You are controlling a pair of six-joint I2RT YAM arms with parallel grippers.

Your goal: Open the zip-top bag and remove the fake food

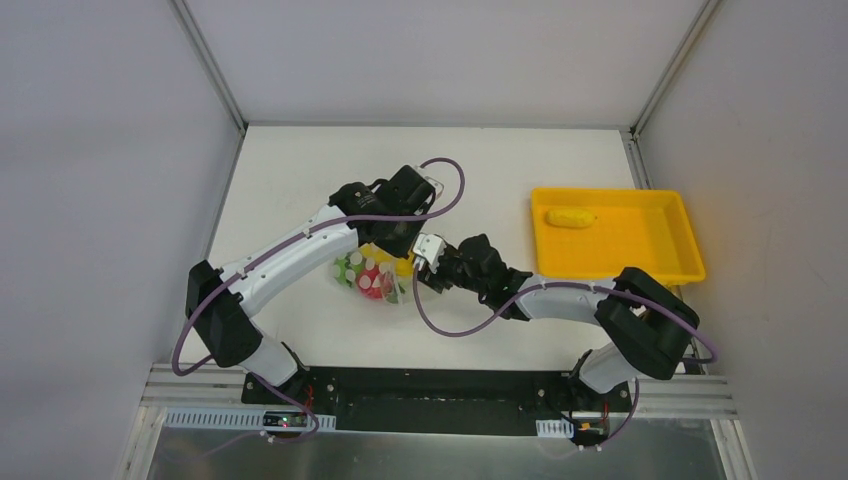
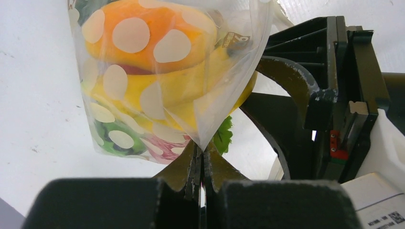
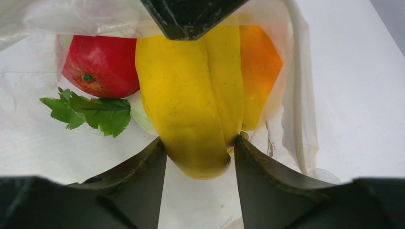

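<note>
The zip-top bag (image 1: 368, 279) lies at the table's middle, clear with white dots, holding fake food. My left gripper (image 2: 202, 153) is shut on a corner of the bag (image 2: 167, 95) and pulls the film taut; orange, yellow, green and red pieces show through it. My right gripper (image 3: 198, 143) reaches into the bag's open mouth, its fingers pressed on both sides of the yellow banana (image 3: 191, 95). A red apple (image 3: 100, 67), a green leaf (image 3: 90, 112) and an orange piece (image 3: 260, 67) lie beside the banana. In the top view both grippers meet over the bag, the left (image 1: 400, 238) and the right (image 1: 428, 260).
A yellow tray (image 1: 640, 255) stands at the right, with one yellow corn piece (image 1: 570, 216) in its far left corner. The right gripper's black body (image 2: 325, 95) fills the right of the left wrist view. Grey walls enclose the white table.
</note>
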